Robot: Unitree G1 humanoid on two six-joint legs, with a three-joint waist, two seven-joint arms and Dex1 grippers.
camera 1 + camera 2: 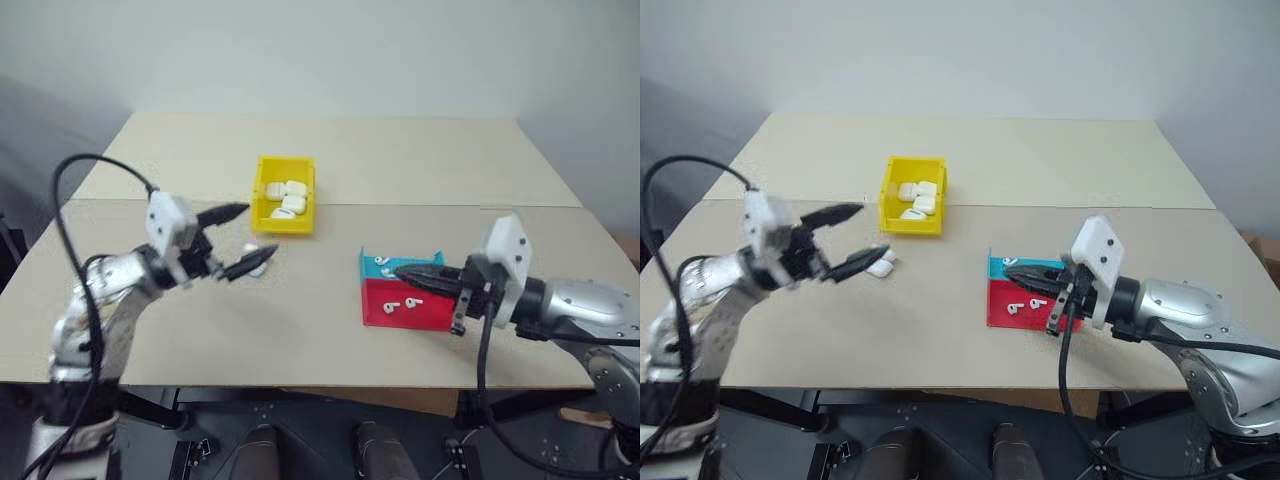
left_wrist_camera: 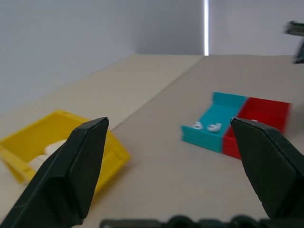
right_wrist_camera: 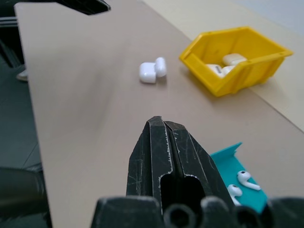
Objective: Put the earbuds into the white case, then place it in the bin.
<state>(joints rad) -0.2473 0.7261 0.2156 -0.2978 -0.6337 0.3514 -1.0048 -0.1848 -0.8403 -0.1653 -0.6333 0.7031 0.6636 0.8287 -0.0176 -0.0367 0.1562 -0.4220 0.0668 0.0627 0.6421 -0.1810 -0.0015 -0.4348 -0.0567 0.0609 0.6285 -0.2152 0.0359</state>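
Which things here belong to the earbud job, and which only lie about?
Job: tiny white earbuds; open glossy white case on the table; yellow plastic bin.
Lying about: red tray; teal tray; beige table.

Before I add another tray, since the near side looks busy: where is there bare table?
The table is bare behind the yellow bin, and in the strip between the open white case and the teal and red trays. Crowded spots: around the left gripper and right gripper.
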